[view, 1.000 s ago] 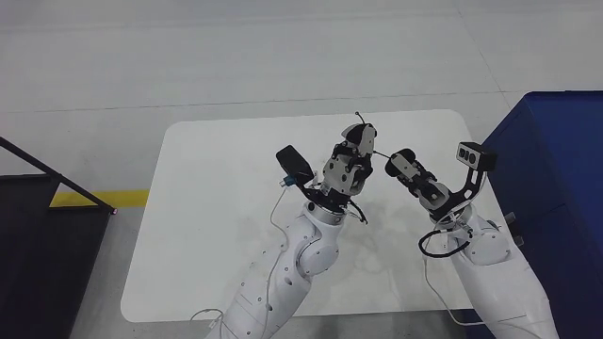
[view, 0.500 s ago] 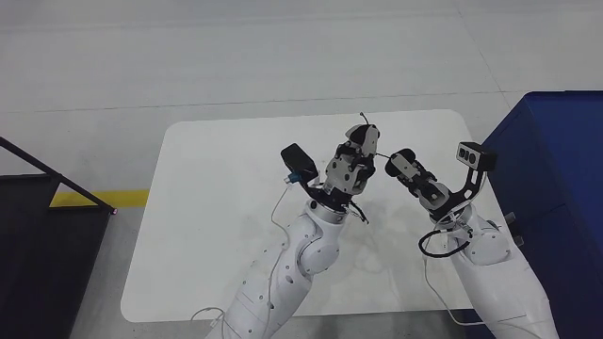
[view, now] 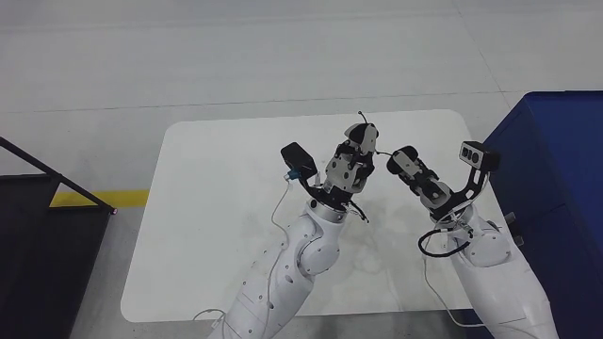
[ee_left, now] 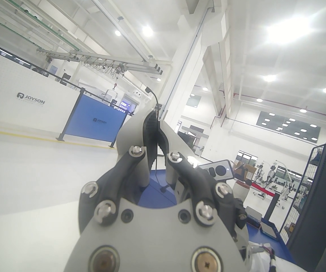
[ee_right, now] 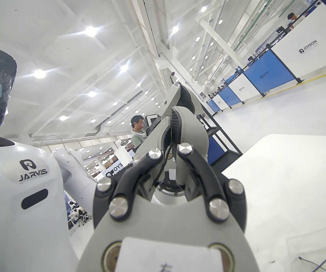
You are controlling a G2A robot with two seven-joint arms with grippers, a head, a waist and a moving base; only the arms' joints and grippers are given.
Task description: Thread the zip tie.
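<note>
Left pincer (view: 359, 137): raised above the white worktop (view: 217, 198), near its far edge, jaws closed on the black zip tie (view: 361, 117). In the left wrist view, the ribbed pads (ee_left: 151, 123) meet face to face with the strap clamped between them. One thin end of the strap (ee_left: 153, 95) projects beyond the fingertips and curves over. The rest hangs down behind the pads, ending in a small block (ee_left: 163, 189).

Right pincer (view: 398, 158): just beside the left pincer, at about the same height, tips pointed toward it. Its jaws are closed. In the right wrist view, a short black end of the strap (ee_right: 172, 75) protrudes past the fingertips.

Between the two pincers, the top view shows a thin dark run of strap.
</note>
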